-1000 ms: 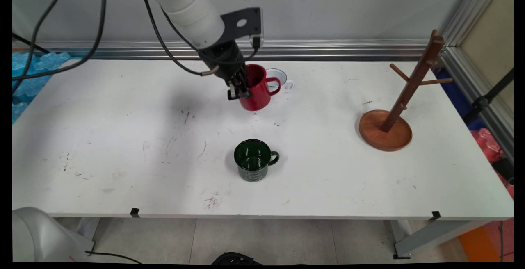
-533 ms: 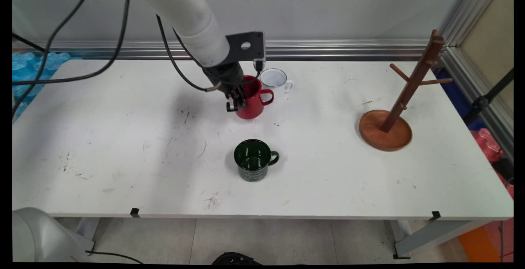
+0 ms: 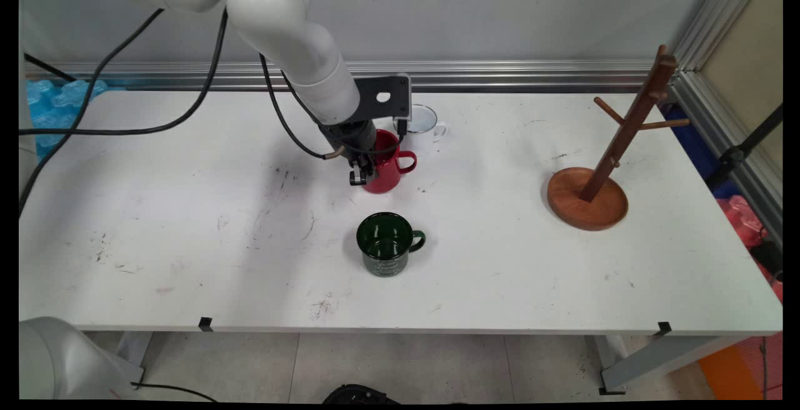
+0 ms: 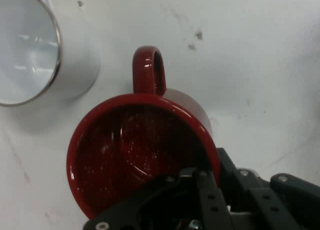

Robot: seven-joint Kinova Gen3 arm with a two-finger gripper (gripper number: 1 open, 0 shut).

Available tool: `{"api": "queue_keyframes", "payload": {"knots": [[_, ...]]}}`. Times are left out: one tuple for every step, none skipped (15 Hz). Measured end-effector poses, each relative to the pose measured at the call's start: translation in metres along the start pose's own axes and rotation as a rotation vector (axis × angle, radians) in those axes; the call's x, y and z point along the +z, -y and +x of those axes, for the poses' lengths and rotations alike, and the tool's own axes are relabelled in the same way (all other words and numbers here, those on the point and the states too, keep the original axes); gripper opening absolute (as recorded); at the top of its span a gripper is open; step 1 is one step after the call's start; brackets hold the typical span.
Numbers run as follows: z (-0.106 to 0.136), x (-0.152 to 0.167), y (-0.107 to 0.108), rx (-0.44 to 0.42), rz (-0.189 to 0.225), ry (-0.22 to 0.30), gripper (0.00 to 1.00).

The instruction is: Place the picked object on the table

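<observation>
Gripping the rim of the red mug (image 4: 140,150), the jaws (image 3: 360,175) stand clamped across its wall on the side away from the handle: one finger sits inside the cup, the other outside, as the hand view shows from above. In the main view the red mug (image 3: 384,169) sits low at the table (image 3: 187,241), upright, its handle pointing toward the picture's right; whether its base touches the surface or hangs just above it cannot be told. Judged from this pose alone, the mug is in the arm's keeping and at or near table level, so any further motion would call for a firm hold on the thin wall and for keeping the cup level.

Just behind the red mug, partly hidden by the black wrist bracket, stands a white mug (image 3: 425,124); the hand view shows it close beside the red one but apart from it. A green mug (image 3: 387,250) stands nearer the camera, well apart. A wooden mug tree (image 3: 600,172) rests far to the right, its pegs bare. The white mug is the closest obstacle.
</observation>
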Motion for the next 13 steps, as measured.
{"api": "queue_keyframes", "payload": {"knots": [[0.000,0.002,0.000,0.001,0.001,0.002,0.00],[0.001,0.005,-0.001,0.004,0.002,0.004,0.00],[0.001,0.007,-0.002,0.007,0.002,0.006,0.00],[0.001,0.009,-0.002,0.010,0.003,0.007,1.00],[0.002,0.011,-0.003,0.014,0.004,0.007,1.00],[0.003,0.013,-0.003,0.018,0.004,0.006,1.00],[0.003,0.015,-0.003,0.021,0.005,0.005,1.00],[0.003,0.016,-0.003,0.023,0.006,0.004,1.00],[0.004,0.017,-0.002,0.028,0.007,0.002,1.00],[0.004,0.017,-0.002,0.030,0.009,0.001,1.00],[0.005,0.017,-0.001,0.034,0.011,-0.002,1.00],[0.005,0.016,-0.001,0.037,0.013,-0.006,1.00],[0.007,0.015,0.000,0.043,0.016,-0.011,1.00]]}}
